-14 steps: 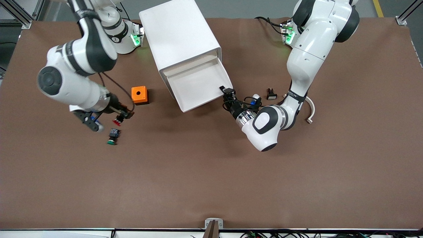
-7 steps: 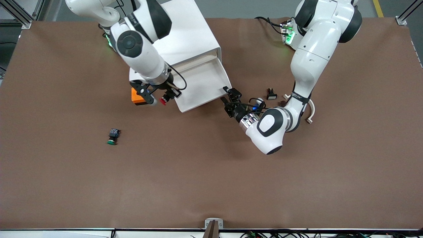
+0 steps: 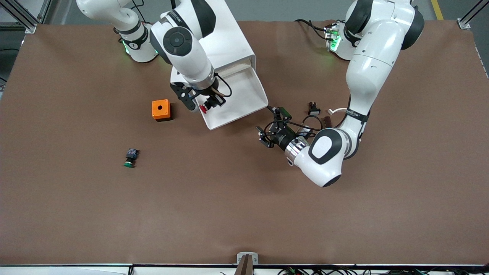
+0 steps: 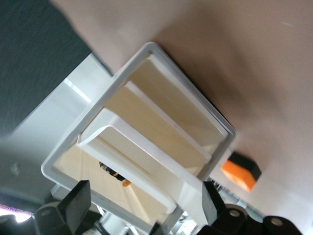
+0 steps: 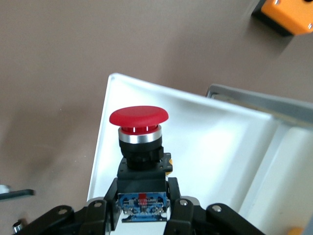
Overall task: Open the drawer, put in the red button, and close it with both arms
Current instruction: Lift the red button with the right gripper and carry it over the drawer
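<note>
Your right hand (image 3: 206, 104) is clamped on the red button (image 3: 203, 109), fingers (image 5: 178, 205) pinching the black body from both sides with the bluish back tucked up against the palm. The button's long axis runs straight out from the hand, red cap leading, and the cap hangs just inside one side edge of the open drawer (image 3: 244, 99). The white drawer floor lies directly beneath the cap, so my guess is the drop calls for little more than easing forward and letting go. The orange box (image 3: 161, 110) sits on the counter (image 3: 229, 210) off to the side of this hand, and the green-capped button (image 3: 130, 157) lies well apart from it.

Moving across, your left hand (image 3: 272, 126) hovers over the counter just off the drawer's front corner, fingers spread wide and holding nothing. It points back at the drawer front, so it looks placed for the closing push.
</note>
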